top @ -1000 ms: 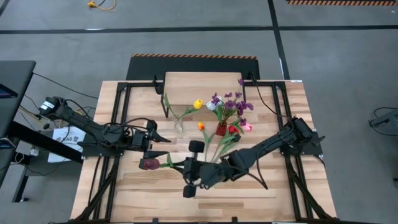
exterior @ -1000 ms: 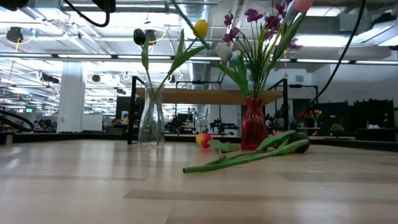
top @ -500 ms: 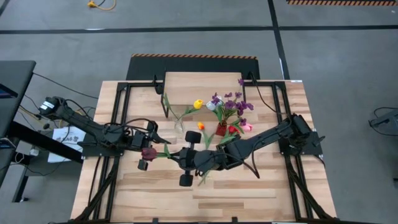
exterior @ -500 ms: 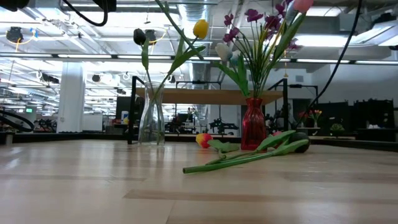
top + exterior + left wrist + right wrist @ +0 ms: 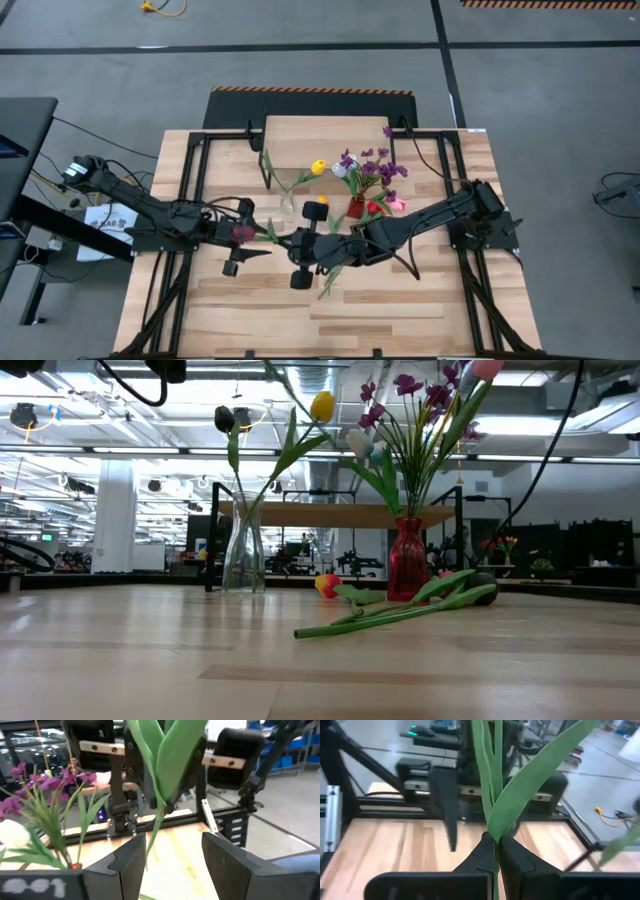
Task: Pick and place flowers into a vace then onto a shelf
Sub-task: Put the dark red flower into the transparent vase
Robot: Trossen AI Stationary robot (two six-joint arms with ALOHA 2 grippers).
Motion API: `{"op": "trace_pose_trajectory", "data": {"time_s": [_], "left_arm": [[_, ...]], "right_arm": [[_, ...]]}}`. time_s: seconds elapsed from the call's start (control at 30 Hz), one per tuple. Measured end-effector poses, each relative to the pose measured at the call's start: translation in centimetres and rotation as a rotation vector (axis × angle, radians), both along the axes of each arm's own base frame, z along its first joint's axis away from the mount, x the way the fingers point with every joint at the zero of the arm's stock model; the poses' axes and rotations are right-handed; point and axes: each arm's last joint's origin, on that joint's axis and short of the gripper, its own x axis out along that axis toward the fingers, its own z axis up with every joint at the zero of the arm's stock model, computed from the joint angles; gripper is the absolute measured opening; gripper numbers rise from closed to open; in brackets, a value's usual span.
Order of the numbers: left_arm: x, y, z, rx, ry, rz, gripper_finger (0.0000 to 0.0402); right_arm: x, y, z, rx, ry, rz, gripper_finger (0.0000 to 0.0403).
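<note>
Now the right gripper (image 5: 496, 855), clamped on the green stem of a dark-headed artificial tulip (image 5: 243, 232), has shifted it sideways between the left gripper's (image 5: 172, 855) open fingers near the clear glass vase (image 5: 288, 205), readying a handover.

My right gripper (image 5: 272, 238) mid-table, before clear vase (image 5: 288, 207); left gripper (image 5: 243, 250) just left of it. Second vase (image 5: 356, 209) right, shelf (image 5: 325, 140) behind both.
</note>
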Motion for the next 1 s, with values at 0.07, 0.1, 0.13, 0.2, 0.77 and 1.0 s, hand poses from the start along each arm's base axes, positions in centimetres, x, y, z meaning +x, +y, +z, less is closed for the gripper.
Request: {"op": "trace_pose_trajectory", "data": {"time_s": [0.07, 0.1, 0.13, 0.2, 0.77, 1.0], "left_arm": [[0.0, 0.0, -0.1, 0.006, 0.005, 0.003, 0.0183], [0.0, 0.0, 0.0, 0.005, 0.003, -0.002, 0.0183], [0.0, 0.0, 0.0, 0.004, -0.002, -0.008, 0.0183], [0.0, 0.0, 0.2, -0.002, -0.016, -0.013, 0.0183], [-0.2, 0.1, 1.5, -0.066, -0.139, -0.004, 0.0183], [1.0, -0.2, 1.1, -0.088, -0.182, 0.039, 0.0183]], "right_arm": [[-0.1, -0.2, -0.1, -0.003, 0.017, -0.003, 0.0003], [-0.1, -0.3, -0.1, -0.001, 0.021, -0.003, 0.0004], [0.0, -0.5, -0.1, 0.007, 0.021, -0.008, 0.0004], [0.0, -0.6, 0.0, 0.025, 0.016, -0.012, 0.0003], [0.0, -0.5, -0.1, 0.060, 0.019, 0.019, 0.0004], [0.0, -0.5, -0.1, 0.065, 0.022, 0.029, 0.0004]]}}
